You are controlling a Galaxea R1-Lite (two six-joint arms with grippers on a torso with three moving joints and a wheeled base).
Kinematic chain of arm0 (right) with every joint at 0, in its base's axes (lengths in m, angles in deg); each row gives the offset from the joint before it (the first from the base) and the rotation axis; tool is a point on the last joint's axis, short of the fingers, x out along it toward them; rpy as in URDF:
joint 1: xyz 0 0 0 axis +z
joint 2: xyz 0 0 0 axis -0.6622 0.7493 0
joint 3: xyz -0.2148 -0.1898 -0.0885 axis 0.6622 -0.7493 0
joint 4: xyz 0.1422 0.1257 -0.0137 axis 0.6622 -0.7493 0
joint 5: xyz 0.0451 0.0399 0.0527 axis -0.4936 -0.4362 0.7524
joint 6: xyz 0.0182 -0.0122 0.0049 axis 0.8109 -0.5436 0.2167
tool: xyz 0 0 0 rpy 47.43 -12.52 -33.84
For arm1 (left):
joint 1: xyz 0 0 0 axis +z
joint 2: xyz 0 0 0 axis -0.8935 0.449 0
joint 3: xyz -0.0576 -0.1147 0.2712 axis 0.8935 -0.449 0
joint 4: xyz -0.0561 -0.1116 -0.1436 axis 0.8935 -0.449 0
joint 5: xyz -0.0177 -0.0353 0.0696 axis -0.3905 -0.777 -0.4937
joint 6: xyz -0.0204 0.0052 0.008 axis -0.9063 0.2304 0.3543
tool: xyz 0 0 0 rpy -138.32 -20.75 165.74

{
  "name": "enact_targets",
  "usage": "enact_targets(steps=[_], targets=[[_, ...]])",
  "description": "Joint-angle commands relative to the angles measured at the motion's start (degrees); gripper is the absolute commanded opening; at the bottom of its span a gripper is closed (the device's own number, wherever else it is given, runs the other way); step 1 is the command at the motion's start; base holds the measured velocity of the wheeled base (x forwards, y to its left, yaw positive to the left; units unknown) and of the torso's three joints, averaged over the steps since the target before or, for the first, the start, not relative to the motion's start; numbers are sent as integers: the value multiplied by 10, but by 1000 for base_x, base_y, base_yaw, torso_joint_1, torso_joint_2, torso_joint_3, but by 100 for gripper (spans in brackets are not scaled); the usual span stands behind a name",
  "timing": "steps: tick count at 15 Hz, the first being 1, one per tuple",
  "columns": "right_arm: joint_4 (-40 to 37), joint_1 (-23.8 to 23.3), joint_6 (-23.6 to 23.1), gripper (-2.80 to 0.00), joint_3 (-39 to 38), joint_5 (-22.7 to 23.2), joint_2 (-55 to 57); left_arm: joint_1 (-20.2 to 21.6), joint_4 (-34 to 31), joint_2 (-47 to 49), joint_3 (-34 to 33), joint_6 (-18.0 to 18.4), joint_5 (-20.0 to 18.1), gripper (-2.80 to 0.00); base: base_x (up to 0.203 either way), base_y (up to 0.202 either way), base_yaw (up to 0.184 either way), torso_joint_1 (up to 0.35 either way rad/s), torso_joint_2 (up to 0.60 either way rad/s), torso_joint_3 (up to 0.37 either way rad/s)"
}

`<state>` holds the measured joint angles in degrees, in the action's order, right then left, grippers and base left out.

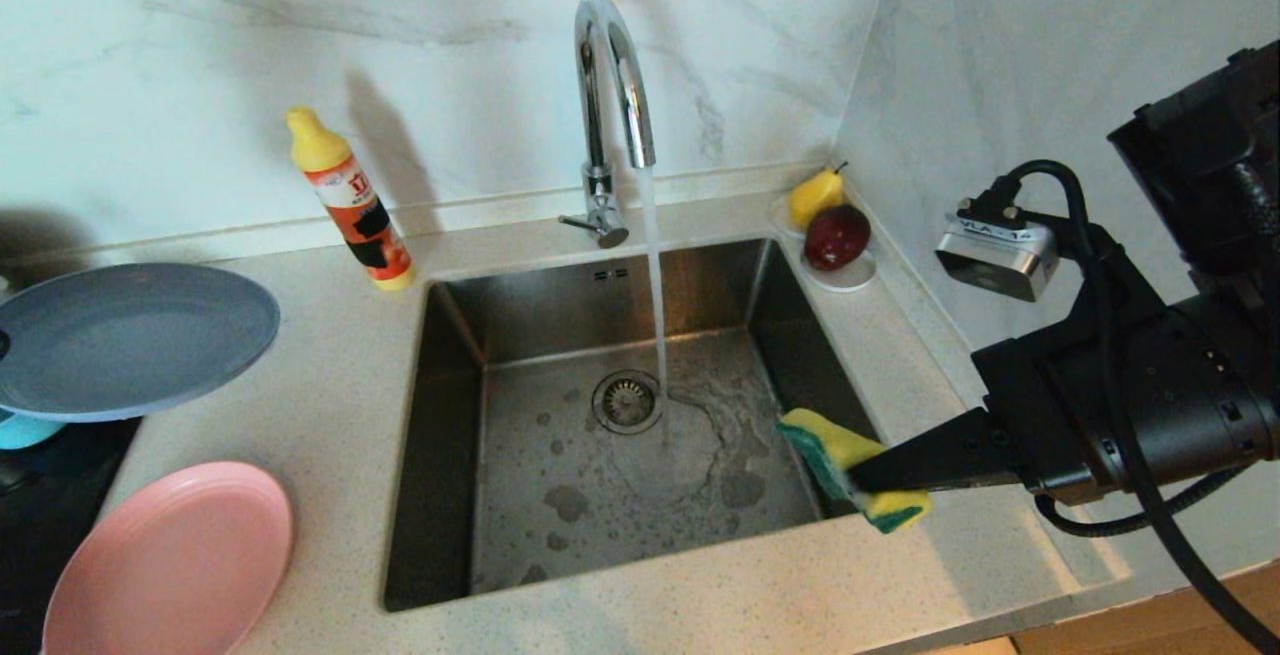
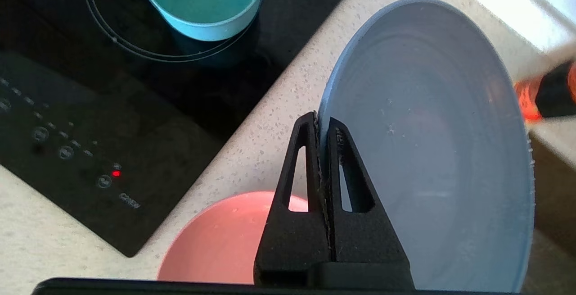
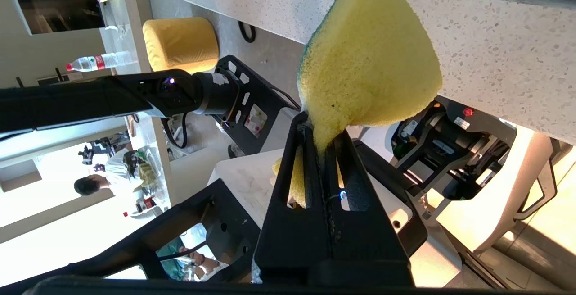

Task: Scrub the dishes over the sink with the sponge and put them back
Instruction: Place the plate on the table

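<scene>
My left gripper [image 2: 320, 121] is shut on the rim of the light-blue plate [image 2: 432, 142], which hangs above the counter left of the sink [image 1: 445, 405]; in the head view the plate [image 1: 130, 340] shows at the left edge. The pink plate [image 1: 175, 560] lies on the counter nearer the front, also below my left fingers [image 2: 220, 245]. The teal bowl [image 2: 202, 2] stands on the black cooktop. My right gripper [image 1: 870, 475] is shut on the yellow-and-green sponge [image 1: 850, 465] over the sink's front right corner, where the sponge [image 3: 369, 61] bulges out past the fingertips.
The chrome tap [image 1: 610, 85] runs a stream of water into the basin near the drain strainer [image 1: 627, 400]. A yellow-capped detergent bottle [image 1: 352, 200] stands behind the sink's left corner. A white saucer [image 1: 845, 280] with fruit sits at the back right. The cooktop [image 2: 81, 119] shows a red light.
</scene>
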<state>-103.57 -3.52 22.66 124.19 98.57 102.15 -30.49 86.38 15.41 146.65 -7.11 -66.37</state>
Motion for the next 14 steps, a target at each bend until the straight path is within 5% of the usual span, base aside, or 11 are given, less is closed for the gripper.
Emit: enact_targets(steps=[1,9,14], targets=[[-1,0,2,-280,0,2,4,15,15,30,2,-18,-4,-280,0,0,0,0,0,0],[6,-7,2,-280,-5,4,17,40,84,131,36,-46,-6,-280,0,0,0,0,0,0],[7,-8,2,-280,-5,4,22,39,96,226,123,-45,-9,-280,0,0,0,0,0,0]])
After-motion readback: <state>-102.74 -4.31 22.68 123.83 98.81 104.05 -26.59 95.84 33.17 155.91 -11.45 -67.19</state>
